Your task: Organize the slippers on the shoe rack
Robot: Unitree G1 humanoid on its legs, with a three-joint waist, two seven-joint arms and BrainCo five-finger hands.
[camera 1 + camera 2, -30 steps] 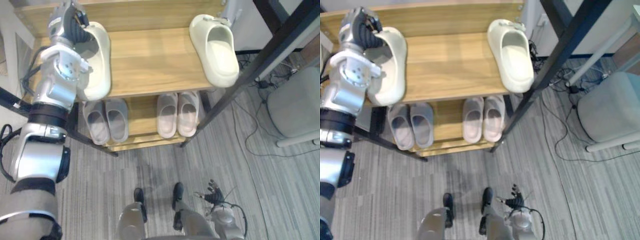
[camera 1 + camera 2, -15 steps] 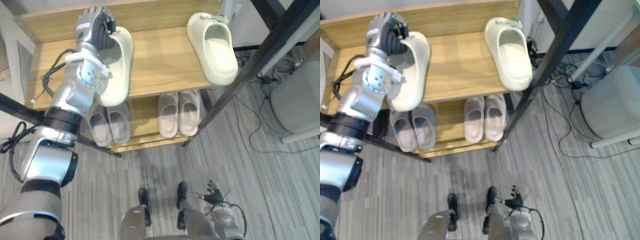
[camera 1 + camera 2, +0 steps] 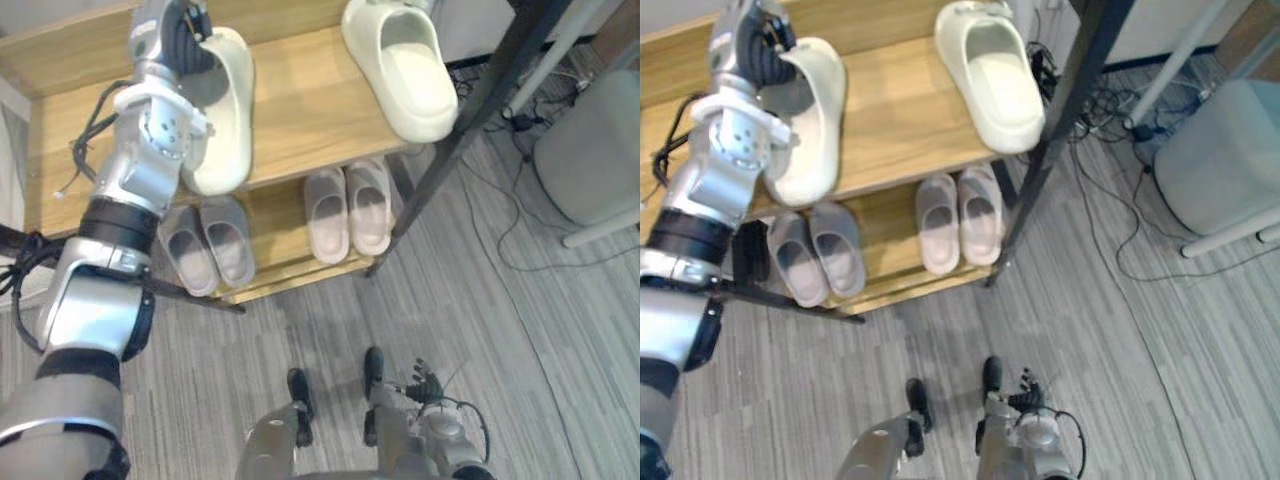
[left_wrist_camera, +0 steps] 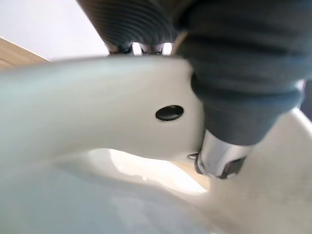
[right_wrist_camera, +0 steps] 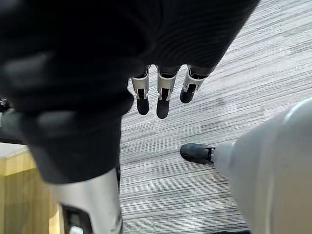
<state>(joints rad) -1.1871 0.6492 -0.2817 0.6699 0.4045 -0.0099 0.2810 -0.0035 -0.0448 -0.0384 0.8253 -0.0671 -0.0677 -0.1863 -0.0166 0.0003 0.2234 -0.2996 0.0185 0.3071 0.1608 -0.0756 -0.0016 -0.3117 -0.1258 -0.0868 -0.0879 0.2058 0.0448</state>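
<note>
Held slipper (image 3: 225, 110) is now sitting further in from the L end of the top shelf (image 3: 300, 110) than 1 s ago, and the gap to the other slipper (image 3: 405, 75) is narrowing. Cam is shifting as well, so the whole shoe rack (image 3: 425, 180) is lying upper-left in view vs before.

L hand (image 3: 172, 30) is reaching over the back part of the top shelf and clamping the toe end of the held slipper. In the L wrist view, fingers are curling over the strap (image 4: 97, 112) w/ the thumb (image 4: 219, 161) pressing its side, next to a black rivet (image 4: 169, 112). Held slipper is cream, opening facing up and tilting toward the arm, heel pointing at the front edge of the shelf. Can't tell if the sole is resting on the wood or hanging just above it.

Other slipper, same cream colour, is lying flat at the R end of the top shelf, heel reaching the front edge, close to the dark rack post.

Lower shelf is carrying two pairs, heels outward: grey pair (image 3: 228, 240) toward the L, pinkish pair (image 3: 325, 212) toward the R.

R hand (image 3: 425, 385) is hanging low over the grey carpet floor (image 3: 520, 320), well apart from the rack. Its fingers (image 5: 163, 97) are hanging straight and relaxed, holding nothing.

Grey padded seat (image 3: 590, 150) is standing on the floor to the R of the rack.
</note>
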